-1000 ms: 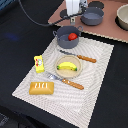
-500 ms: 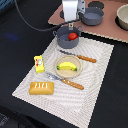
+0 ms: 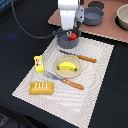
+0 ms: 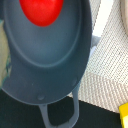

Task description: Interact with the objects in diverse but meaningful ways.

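A grey-blue pot [image 3: 66, 40] stands on the far end of the striped mat with a red tomato [image 3: 73, 36] inside it. My gripper [image 3: 70, 30] hangs just above this pot, and its fingertips are too blurred to judge. In the wrist view the pot [image 4: 47, 60] fills the frame, with the tomato [image 4: 41, 11] lying on its floor and the handle [image 4: 59, 112] sticking out. A second grey-blue pot [image 3: 93, 16] sits behind on the brown board. On the mat lie a banana [image 3: 69, 65] on a plate, a bread loaf [image 3: 41, 88] and a yellow packet [image 3: 39, 62].
A wooden-handled knife [image 3: 79, 57] lies between the pot and the plate, and a fork [image 3: 64, 80] lies in front of the plate. A pale bowl [image 3: 123, 16] and a flat black burner spot are at the back. The arm's black cable [image 3: 22, 27] runs over the dark table.
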{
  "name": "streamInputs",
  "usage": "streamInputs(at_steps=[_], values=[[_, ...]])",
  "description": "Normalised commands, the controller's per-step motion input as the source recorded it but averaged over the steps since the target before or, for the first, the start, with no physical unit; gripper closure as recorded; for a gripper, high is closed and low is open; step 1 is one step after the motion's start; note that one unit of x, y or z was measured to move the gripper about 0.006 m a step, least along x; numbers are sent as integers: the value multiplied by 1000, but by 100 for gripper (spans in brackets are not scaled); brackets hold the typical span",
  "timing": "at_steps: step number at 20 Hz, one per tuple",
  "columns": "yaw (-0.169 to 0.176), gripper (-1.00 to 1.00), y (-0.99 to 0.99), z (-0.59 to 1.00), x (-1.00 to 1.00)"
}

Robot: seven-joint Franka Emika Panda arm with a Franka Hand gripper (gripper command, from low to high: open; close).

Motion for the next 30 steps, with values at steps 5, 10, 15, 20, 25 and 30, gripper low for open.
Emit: streamInputs(at_steps=[5,10,15,20,25,30], values=[[0,-100,-74,-184,5],[0,-100,-69,-211,4],[0,-100,-49,-251,5],[0,-100,-19,-275,0],[0,-100,-3,-248,6],[0,100,-1,-186,16]])
